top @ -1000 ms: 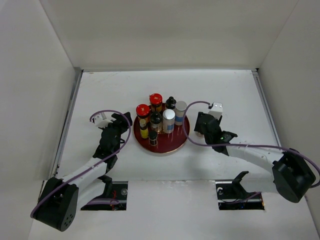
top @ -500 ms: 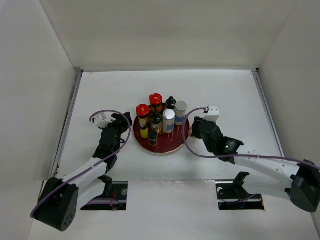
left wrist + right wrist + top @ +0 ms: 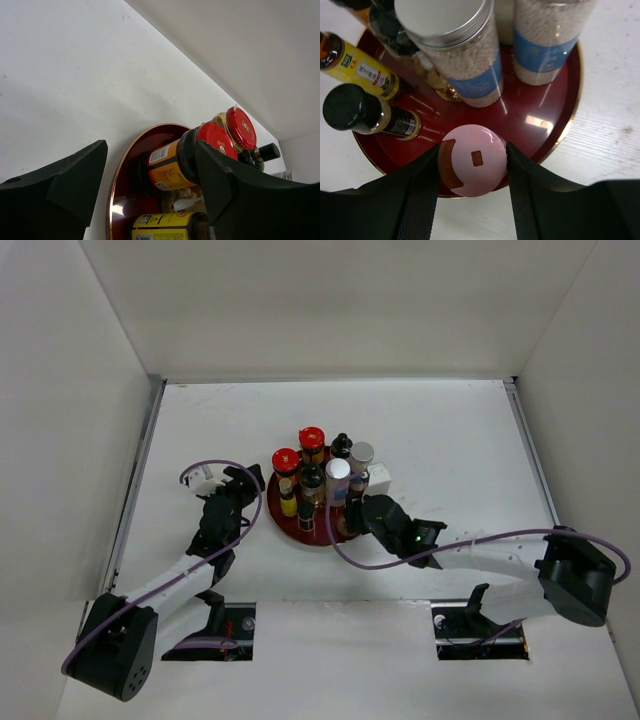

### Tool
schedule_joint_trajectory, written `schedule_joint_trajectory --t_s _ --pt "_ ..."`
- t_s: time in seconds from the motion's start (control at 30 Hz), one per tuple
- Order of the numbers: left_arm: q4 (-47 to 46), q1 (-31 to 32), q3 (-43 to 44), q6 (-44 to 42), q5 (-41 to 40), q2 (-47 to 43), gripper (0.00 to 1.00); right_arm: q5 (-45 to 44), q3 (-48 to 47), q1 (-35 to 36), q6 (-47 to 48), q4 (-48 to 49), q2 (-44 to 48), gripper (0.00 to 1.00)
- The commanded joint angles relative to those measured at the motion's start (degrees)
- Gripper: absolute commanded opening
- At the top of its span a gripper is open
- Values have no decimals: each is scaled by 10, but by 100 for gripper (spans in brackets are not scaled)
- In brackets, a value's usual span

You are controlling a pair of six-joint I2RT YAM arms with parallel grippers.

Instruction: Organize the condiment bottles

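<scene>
A round dark red plate holds the condiment bottles: two red-capped jars, black-capped dark bottles, a yellow-labelled bottle and two silver-capped white jars. My right gripper is shut on a pink-lidded jar and holds it over the plate's near rim, just in front of the blue-banded silver-capped jars. In the top view the right gripper partly hides the pink jar. My left gripper is open and empty at the plate's left edge, facing a red-capped jar.
White walls enclose the table on the left, back and right. A metal rail runs along the left side. A small black-capped bottle and the yellow-labelled bottle stand on the plate left of the pink jar.
My right arm has swung left from the table beside the plate's right side to over its near rim, with the pink jar in it. The left arm has not moved.
</scene>
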State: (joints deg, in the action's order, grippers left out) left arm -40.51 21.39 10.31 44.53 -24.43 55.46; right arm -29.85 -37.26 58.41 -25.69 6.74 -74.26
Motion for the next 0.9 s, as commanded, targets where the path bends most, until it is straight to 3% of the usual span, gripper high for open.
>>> schedule_joint_trajectory --t_s 0.0,0.1,0.2,0.3,0.53,0.6,0.73,0.77,0.87 --pt "-26 -4 1 -6 -12 -12 70 2 -31 10 6 76 -20 41" --pt "-26 -6 2 -6 -13 -8 71 -18 -24 19 18 86 -39 51" --pt "-26 -8 5 -6 -19 -1 72 -31 -20 24 28 91 -36 70" --pt "-15 -8 13 -4 -31 -8 74 -34 -12 26 49 106 3 83" --pt "90 2 66 -6 -62 -91 83 -41 44 -24 65 206 124 90" --pt "122 2 94 -21 -58 -87 84 -50 64 -51 55 237 152 83" --pt "230 5 189 -53 -72 -29 82 -83 72 -104 5 203 191 33" --pt "265 5 211 -53 -77 -18 82 -86 75 -117 -9 193 198 25" --pt "330 9 263 -47 -71 21 83 -85 102 -151 -48 183 213 26"
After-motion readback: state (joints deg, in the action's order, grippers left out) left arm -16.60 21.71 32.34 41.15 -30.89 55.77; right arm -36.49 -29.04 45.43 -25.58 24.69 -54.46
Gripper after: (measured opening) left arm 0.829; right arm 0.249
